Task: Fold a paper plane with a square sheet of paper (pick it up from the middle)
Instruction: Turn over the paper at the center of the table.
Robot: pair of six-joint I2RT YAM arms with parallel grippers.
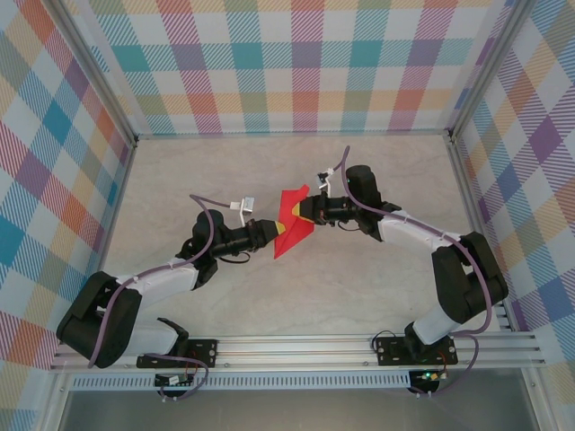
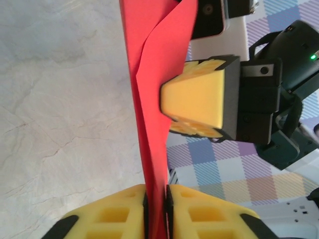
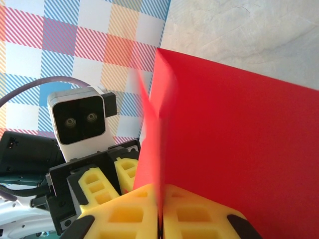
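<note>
The red sheet (image 1: pixel 292 224) hangs part-folded in the air above the table (image 1: pixel 359 287), between the two arms. The left gripper (image 2: pixel 155 191) pinches one side of it, pads pressed tight on the paper, and the right gripper (image 3: pixel 160 194) pinches the other side. If the arms pull apart or twist out of step, the thin sheet could tear, slip from a pinch or crease crooked. The two grippers sit close enough to bump each other. The checked walls (image 1: pixel 269 63) stand well away.

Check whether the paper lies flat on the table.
No: the left gripper and right gripper pinch the paper upright between them.
</note>
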